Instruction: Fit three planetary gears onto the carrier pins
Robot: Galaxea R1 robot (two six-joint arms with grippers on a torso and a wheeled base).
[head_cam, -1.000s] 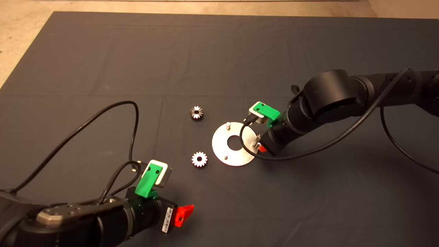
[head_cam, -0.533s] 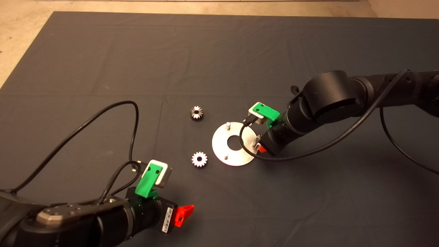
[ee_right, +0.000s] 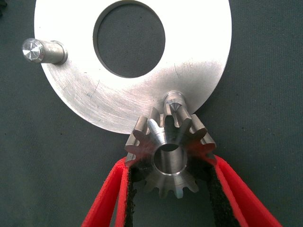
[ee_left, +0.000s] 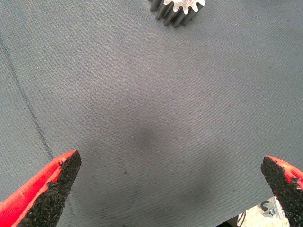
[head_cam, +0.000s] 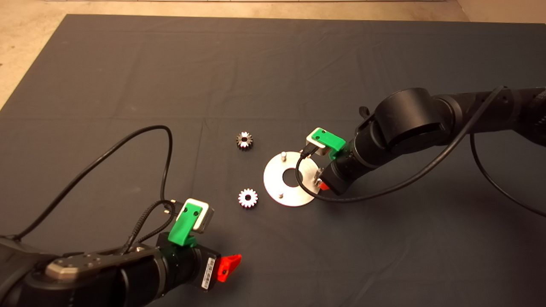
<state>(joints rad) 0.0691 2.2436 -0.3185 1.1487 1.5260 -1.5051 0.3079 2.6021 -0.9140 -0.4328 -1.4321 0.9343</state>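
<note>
Reaching in over the plate (head_cam: pixel 273 190), the right pincer (ee_right: pixel 171 189) is clamped on a gear (ee_right: pixel 166 156), held just beside a pin (ee_right: pixel 175 103). Left pincer (ee_left: pixel 170 189) is parked w/ fingers spread, another gear (ee_left: pixel 177 10) ahead.

I could read no text, brand, number or sign anywhere. The one printed thing was a small white sticker (head_cam: pixel 208 269) on the body of the left gripper (head_cam: pixel 229 264), low in the head view; it carried dark bars like a barcode, with any characters too small for me to make out. The gear (ee_right: pixel 166 156) and the round metal plate (ee_right: pixel 199 71) in the right wrist view bore no markings I could read, only fine scratches.
</note>
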